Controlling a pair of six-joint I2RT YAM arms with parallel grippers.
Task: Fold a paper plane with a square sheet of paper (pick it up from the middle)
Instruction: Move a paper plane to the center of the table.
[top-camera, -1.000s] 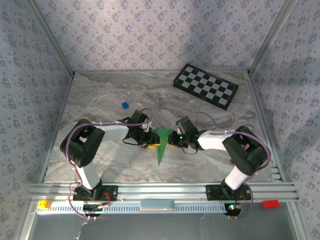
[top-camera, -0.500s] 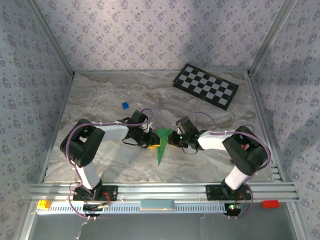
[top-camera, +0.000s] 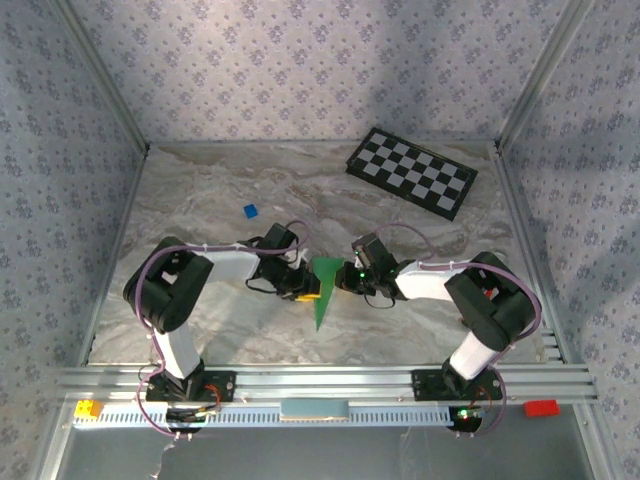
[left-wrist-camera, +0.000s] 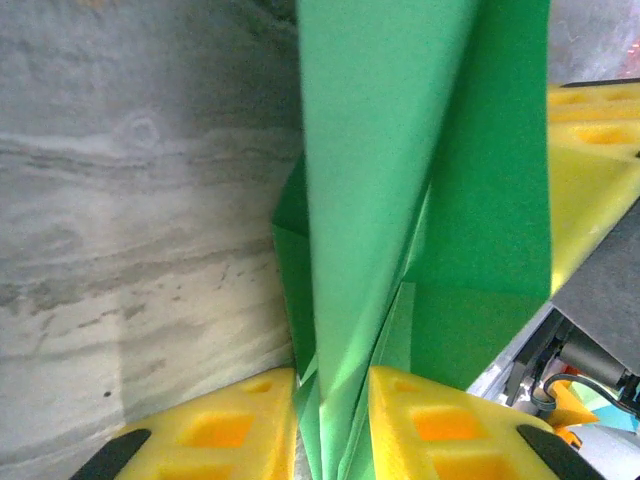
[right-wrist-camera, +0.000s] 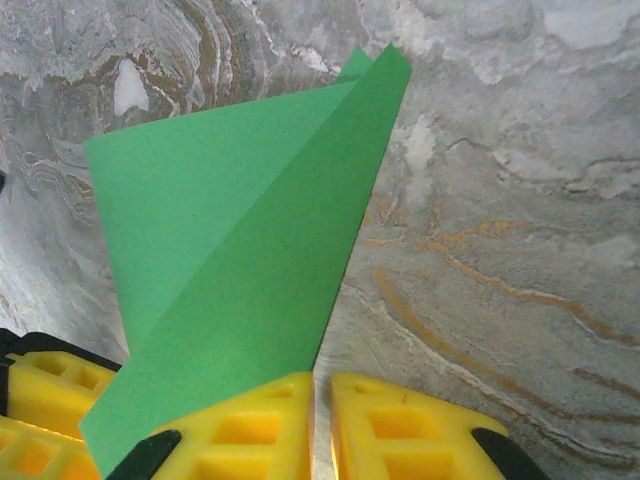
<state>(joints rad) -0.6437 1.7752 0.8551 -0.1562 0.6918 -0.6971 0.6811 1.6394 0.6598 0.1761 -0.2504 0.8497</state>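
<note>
Left wrist: left tool (left-wrist-camera: 333, 425) closing around paper plane (left-wrist-camera: 400, 200)

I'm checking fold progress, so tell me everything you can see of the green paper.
The green paper is thin, plain and bright, folded into a slim wedge with a long crease and overlapping layers. Its point aims toward the near edge of the marble table, and its wide end sits between the two arms. The left gripper is closing around its folded layers; the right gripper appears slightly open at its edge.
</note>
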